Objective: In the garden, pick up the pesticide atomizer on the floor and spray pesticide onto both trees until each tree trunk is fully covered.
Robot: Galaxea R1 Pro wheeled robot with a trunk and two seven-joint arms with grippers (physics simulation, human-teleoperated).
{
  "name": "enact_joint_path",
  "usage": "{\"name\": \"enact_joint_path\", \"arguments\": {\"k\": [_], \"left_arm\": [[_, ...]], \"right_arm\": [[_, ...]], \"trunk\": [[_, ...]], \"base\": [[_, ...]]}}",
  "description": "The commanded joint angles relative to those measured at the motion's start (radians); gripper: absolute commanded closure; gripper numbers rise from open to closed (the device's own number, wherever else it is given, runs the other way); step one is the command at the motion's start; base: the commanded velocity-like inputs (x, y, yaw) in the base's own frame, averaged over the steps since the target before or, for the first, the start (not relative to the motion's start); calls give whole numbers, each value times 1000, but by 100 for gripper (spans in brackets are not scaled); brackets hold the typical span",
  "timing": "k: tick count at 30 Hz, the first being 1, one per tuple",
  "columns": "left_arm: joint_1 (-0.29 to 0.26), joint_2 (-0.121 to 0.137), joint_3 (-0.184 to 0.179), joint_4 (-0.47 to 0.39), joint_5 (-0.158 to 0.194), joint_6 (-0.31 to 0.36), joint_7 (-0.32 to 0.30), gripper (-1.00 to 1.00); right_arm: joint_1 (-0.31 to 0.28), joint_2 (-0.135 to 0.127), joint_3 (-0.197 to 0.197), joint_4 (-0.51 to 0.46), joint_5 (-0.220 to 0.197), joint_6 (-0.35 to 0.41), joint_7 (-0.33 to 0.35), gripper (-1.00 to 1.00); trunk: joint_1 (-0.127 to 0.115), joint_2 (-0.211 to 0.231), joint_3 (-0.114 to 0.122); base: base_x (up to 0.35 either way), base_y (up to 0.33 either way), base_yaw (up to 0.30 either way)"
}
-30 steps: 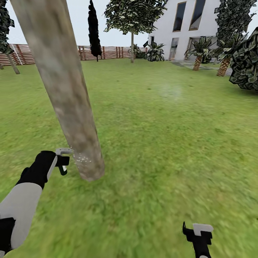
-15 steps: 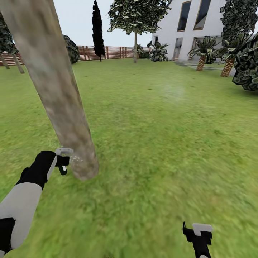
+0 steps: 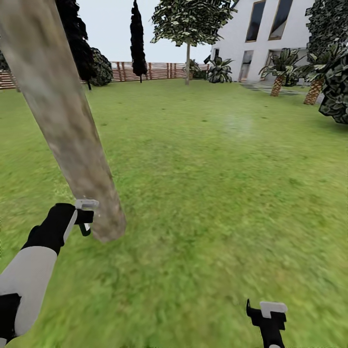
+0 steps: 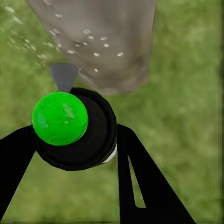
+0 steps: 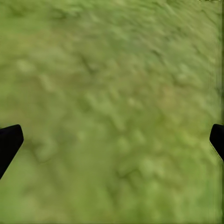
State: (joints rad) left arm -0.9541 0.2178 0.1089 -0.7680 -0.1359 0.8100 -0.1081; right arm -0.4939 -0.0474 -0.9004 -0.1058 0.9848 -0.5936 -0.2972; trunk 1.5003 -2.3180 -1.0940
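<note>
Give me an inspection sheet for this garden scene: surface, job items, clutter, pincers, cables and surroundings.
Surface: green grass lawn, blurry, no paving seen nearby.
Job's things: thick beige-grey tree trunk leaning across the head view; atomizer, black body with green cap, nozzle aimed at the trunk base; white pesticide specks on and beside the bark; second tree far off by the fence.
Clutter: nothing seen.
Pincers: left pincer shut on the atomizer, beside the trunk base; right pincer open, empty, over grass.
Cables: nothing seen.
Surroundings: brown slat fence, white house, dark columnar tree, palms.
</note>
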Motion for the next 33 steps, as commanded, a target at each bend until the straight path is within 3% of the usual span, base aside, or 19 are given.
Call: {"name": "enact_joint_path", "arguments": {"k": [1, 7, 18, 27, 33], "left_arm": [[0, 0, 0, 0, -1, 0, 0, 100], [-1, 0, -1, -5, -1, 0, 1, 100], [-3, -12, -3, -7, -3, 0, 1, 100], [-14, -13, -5, -8, -8, 0, 5, 100], [-17, -15, -5, -8, -7, -1, 9, 100]], "right_arm": [[0, 0, 0, 0, 0, 0, 0, -100], [0, 0, 0, 0, 0, 0, 1, -100], [0, 0, 0, 0, 0, 0, 0, -100], [0, 0, 0, 0, 0, 0, 0, -100], [0, 0, -1, 0, 0, -2, 1, -100]], "trunk": [[0, 0, 0], [0, 0, 0], [0, 0, 0], [0, 0, 3], [0, 0, 3]], "base": [[-29, -273, 208], [38, -272, 238], [235, -176, 6], [-79, -94, 214], [0, -216, 24]]}}
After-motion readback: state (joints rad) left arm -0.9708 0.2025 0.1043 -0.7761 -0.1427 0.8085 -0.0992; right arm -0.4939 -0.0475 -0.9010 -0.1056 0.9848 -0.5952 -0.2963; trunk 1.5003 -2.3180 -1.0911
